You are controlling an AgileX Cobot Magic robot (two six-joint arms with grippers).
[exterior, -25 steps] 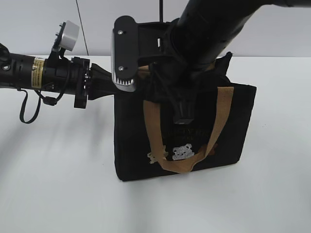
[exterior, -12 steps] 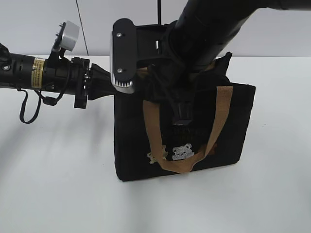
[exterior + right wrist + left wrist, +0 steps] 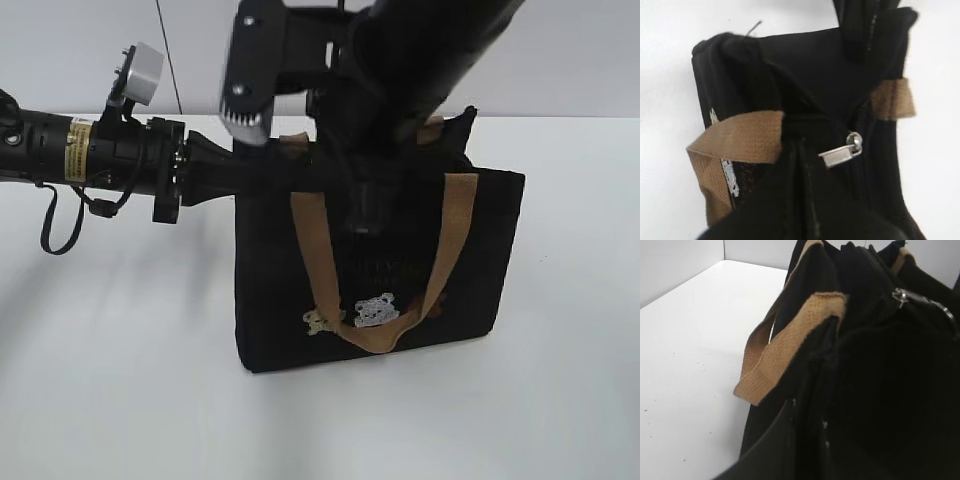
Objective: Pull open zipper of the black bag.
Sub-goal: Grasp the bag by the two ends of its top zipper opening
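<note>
The black bag [image 3: 375,270] stands upright on the white surface [image 3: 120,400], bear patch facing me, tan handles [image 3: 318,255] draped down its near side. At its top edge I work both arms. My left fingers [image 3: 255,172], reaching in from the left, are nearly closed and seem to pinch the bag's left top corner; the exact hold is hidden. My right fingers [image 3: 800,160] are closed beside the zipper [image 3: 860,125], whose silver pull tab [image 3: 840,154] lies just right of them, apparently not caught. I judge the grasp missed: I should reopen, center on the tab, close, then draw along the zipper line while the left arm braces the bag.
</note>
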